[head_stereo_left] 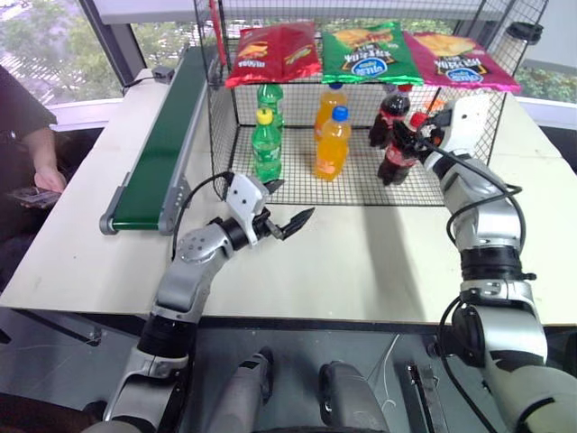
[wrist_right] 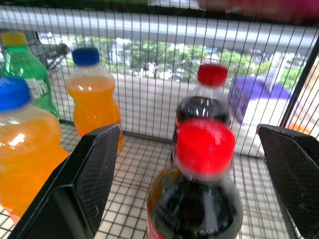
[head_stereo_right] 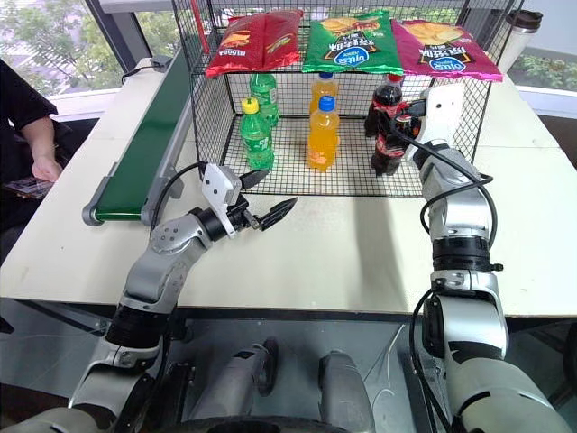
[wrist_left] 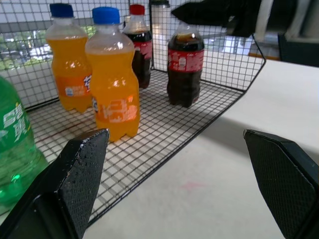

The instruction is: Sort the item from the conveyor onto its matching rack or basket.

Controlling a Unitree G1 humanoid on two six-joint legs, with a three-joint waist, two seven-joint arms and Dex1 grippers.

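cola bottle (wrist_right: 197,199) upright on rack (head_stereo_left: 297,180) floor, between parted right fingers (wrist_right: 89,174)

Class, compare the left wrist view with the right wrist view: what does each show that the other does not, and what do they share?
Left wrist view, not the right: the white table top in front of the black wire cage, and the cage's open front edge. Right wrist view, not the left: the green bottle's yellow cap and trees beyond the back mesh. Both: two orange soda bottles, two cola bottles, a green bottle, the cage floor, and each arm's own open fingers, the left fingers and the right fingers.
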